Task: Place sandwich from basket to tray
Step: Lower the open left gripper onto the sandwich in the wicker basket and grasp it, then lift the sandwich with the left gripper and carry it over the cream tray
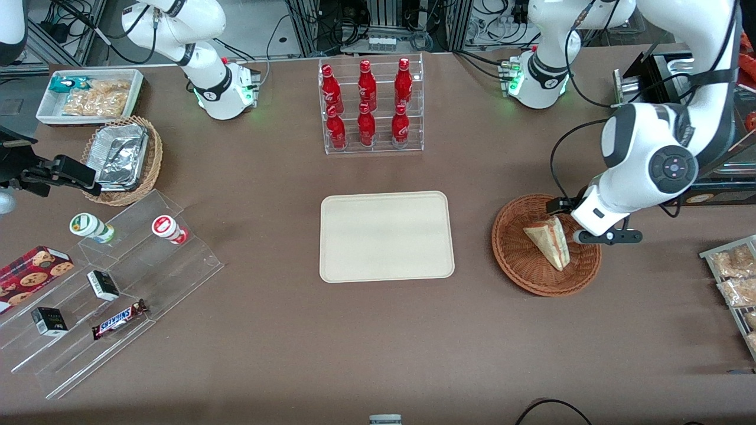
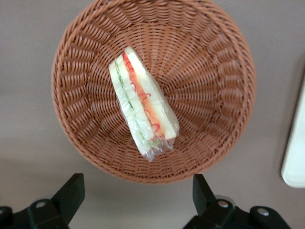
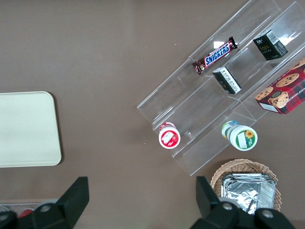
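Note:
The sandwich (image 1: 549, 243), a wrapped triangular wedge with a red and green filling stripe, lies in the round reddish-brown basket (image 1: 520, 277). In the left wrist view the sandwich (image 2: 143, 109) rests near the middle of the basket (image 2: 209, 86). My left gripper (image 1: 593, 233) hangs above the basket's rim on the side toward the working arm's end of the table. It (image 2: 137, 186) is open, its black fingers (image 2: 71, 188) wide apart with nothing between them. The cream tray (image 1: 387, 236) lies flat and bare beside the basket at the table's middle; its corner (image 2: 295, 157) shows in the left wrist view.
A clear rack of red bottles (image 1: 371, 106) stands farther from the front camera than the tray. Snack packets (image 1: 735, 277) lie at the working arm's end. Toward the parked arm's end are a stepped acrylic shelf (image 1: 106, 283), a tan basket with foil (image 1: 121, 159) and a white bin (image 1: 88, 94).

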Robot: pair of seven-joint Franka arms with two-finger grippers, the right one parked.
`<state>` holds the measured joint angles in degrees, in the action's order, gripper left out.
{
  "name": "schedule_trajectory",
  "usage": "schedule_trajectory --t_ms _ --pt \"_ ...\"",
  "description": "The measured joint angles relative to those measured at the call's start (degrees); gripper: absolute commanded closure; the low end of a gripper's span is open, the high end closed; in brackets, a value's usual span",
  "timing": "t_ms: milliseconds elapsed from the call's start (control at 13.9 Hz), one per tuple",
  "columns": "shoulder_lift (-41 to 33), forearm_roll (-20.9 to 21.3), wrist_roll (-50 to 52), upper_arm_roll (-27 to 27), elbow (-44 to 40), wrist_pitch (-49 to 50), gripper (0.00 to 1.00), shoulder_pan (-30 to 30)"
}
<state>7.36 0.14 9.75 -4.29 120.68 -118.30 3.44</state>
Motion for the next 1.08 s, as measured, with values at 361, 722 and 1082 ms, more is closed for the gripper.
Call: schedule_trajectory --t_ms 361,722,1082 --pt "-2.22 -0.17 15.27 0.19 10.04 -16.01 0.0 -0.12" --pt "-1.79 -0.19 29.87 0.14 11.53 -22.5 0.0 -0.05" --pt "1.87 -0.22 34.64 0.09 12.6 -27.51 0.0 0.0"
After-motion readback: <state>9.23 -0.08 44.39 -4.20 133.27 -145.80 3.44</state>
